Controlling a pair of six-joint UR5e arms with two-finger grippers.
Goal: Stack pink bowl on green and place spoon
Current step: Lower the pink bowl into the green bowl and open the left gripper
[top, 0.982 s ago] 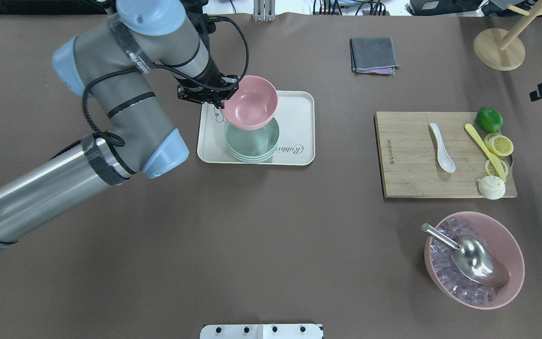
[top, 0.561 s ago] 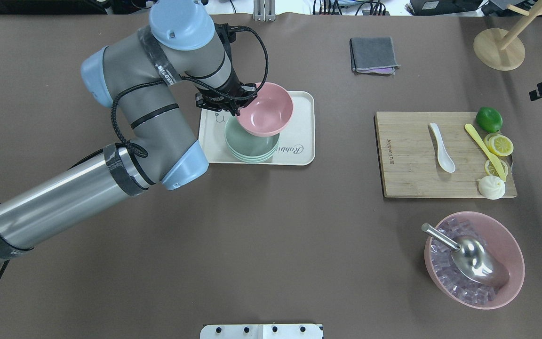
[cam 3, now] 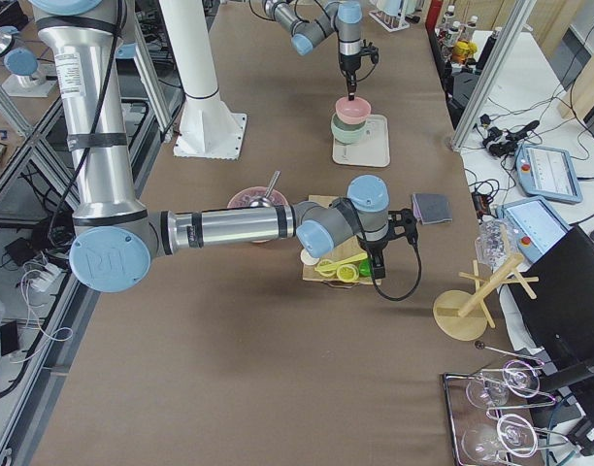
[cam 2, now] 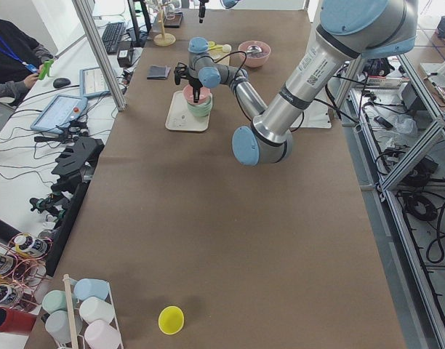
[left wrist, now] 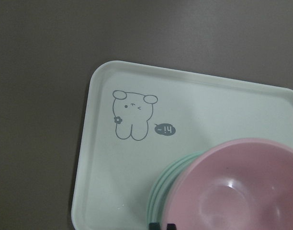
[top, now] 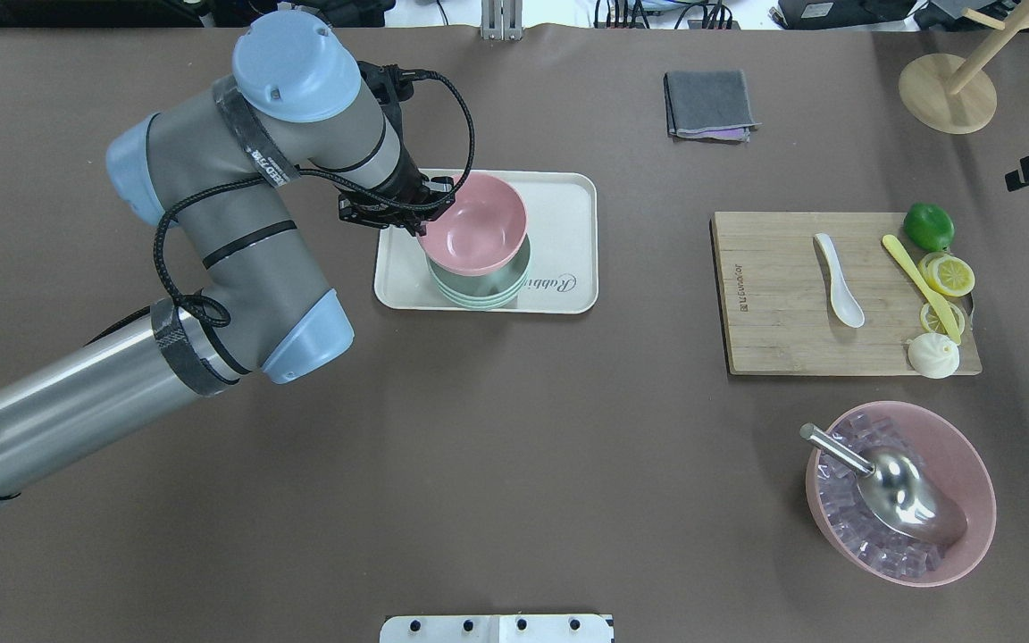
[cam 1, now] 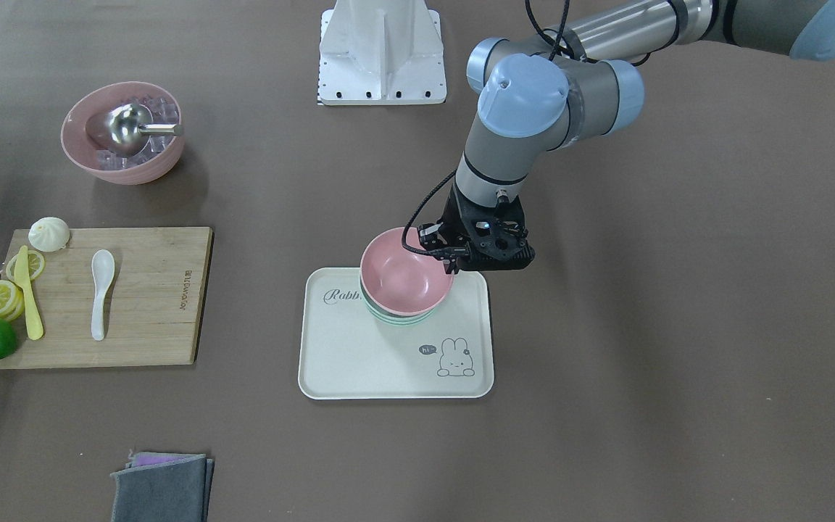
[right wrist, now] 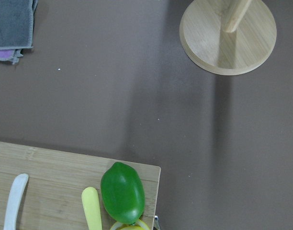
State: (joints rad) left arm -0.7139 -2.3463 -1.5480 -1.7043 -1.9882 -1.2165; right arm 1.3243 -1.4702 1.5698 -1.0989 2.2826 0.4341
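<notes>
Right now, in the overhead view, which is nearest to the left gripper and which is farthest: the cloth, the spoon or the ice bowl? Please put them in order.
1. Cloth: nearest to the left gripper, toward the table's far edge, right of the tray.
2. Spoon: further right, lying on the board.
3. Ice bowl: farthest, at the near right corner.

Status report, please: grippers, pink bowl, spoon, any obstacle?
Left gripper shut on pink bowl rim; bowl is held above green bowls. Right gripper by cutting board, state unclear. Spoon on board, yellow knife beside it.
</notes>
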